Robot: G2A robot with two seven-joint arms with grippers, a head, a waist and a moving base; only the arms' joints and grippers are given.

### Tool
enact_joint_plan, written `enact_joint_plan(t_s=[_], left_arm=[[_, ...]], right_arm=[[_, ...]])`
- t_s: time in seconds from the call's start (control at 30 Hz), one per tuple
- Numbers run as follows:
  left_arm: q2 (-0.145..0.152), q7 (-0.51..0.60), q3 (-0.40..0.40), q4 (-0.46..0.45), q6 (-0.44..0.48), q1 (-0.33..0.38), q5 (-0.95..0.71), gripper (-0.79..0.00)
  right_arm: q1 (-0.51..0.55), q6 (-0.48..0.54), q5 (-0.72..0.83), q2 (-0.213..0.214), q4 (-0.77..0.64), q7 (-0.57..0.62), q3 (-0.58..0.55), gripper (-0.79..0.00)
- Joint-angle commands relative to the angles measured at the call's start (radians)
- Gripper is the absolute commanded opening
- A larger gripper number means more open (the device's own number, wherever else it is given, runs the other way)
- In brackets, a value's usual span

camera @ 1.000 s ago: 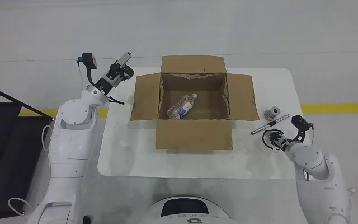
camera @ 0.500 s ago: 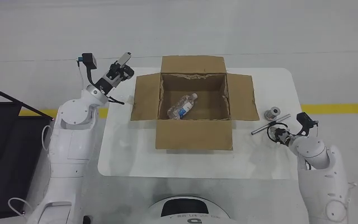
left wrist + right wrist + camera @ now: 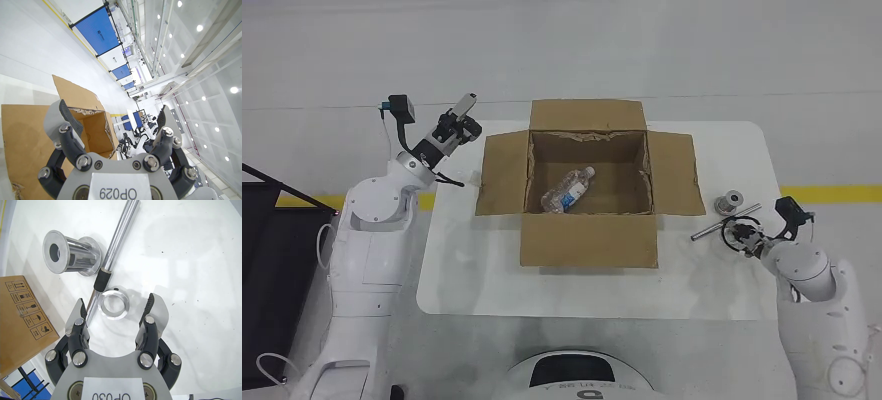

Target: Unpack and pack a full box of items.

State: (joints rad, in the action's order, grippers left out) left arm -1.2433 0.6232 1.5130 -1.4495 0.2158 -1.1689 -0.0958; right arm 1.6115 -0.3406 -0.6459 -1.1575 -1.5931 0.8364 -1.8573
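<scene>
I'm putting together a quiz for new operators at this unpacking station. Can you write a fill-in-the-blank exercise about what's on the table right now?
1. The only item inside the cardboard box is a plastic ____.
2. The right gripper hangs over the metal ring with its fingers ____.
3. The black sleeve sits around the metal ____, beside the flanged spool.
Missing words: bottle; open; rod.

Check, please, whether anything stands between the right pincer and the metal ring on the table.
Nothing visible does: the metal ring lies bare, framed by the open right pincer. The rod lies close alongside, near one jaw.
</scene>
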Motion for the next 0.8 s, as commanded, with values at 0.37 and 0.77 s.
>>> enact_joint_plan(t_s=[0.37,0.77], left_arm=[[0.000,0.000,0.000,0.000,0.000,0.000,-0.001,0.000],[0.000,0.000,0.000,0.000,0.000,0.000,-0.001,0.000]], right_arm=[[0.335,0.339,0.270,-0.027,-0.356,-0.279,-0.131,0.000],[0.436,0.658,0.221,-0.031,-0.580,-0.321,-0.057,0.000]])
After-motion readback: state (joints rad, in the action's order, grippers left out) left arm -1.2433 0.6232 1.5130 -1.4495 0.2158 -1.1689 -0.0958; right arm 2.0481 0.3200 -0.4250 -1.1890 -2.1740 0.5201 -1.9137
